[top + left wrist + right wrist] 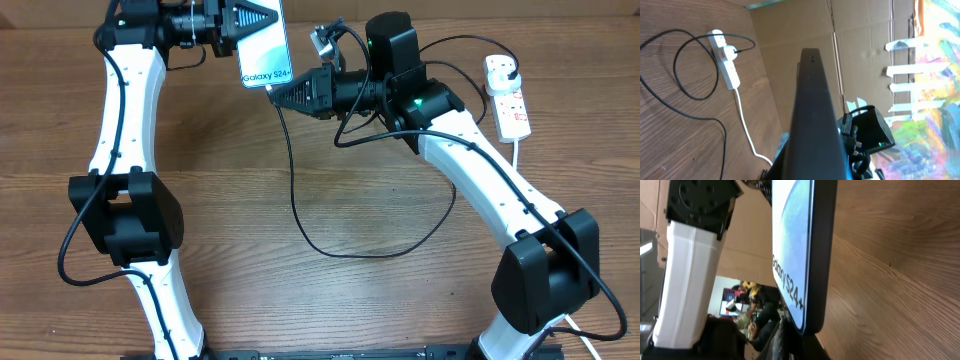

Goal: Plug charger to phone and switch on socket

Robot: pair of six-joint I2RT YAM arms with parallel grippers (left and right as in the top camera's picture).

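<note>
My left gripper (248, 24) is shut on the phone (265, 45) and holds it above the table's far edge, its "Galaxy S24+" screen facing up. The left wrist view shows the phone edge-on as a dark slab (812, 115). In the right wrist view its screen (792, 255) faces left. My right gripper (283, 95) is shut on the charger's connector end, right at the phone's bottom edge (812, 327). The connector tip itself just shows. The charger cable (297, 215) loops over the table to a plug in the socket (510, 98), a white strip with a red marking.
The socket also shows in the left wrist view (726, 65), with its white lead (747, 132) trailing across the wood. Cardboard walls (860, 45) stand behind the table. The cable loop (375, 252) lies on the middle of the table between both arms.
</note>
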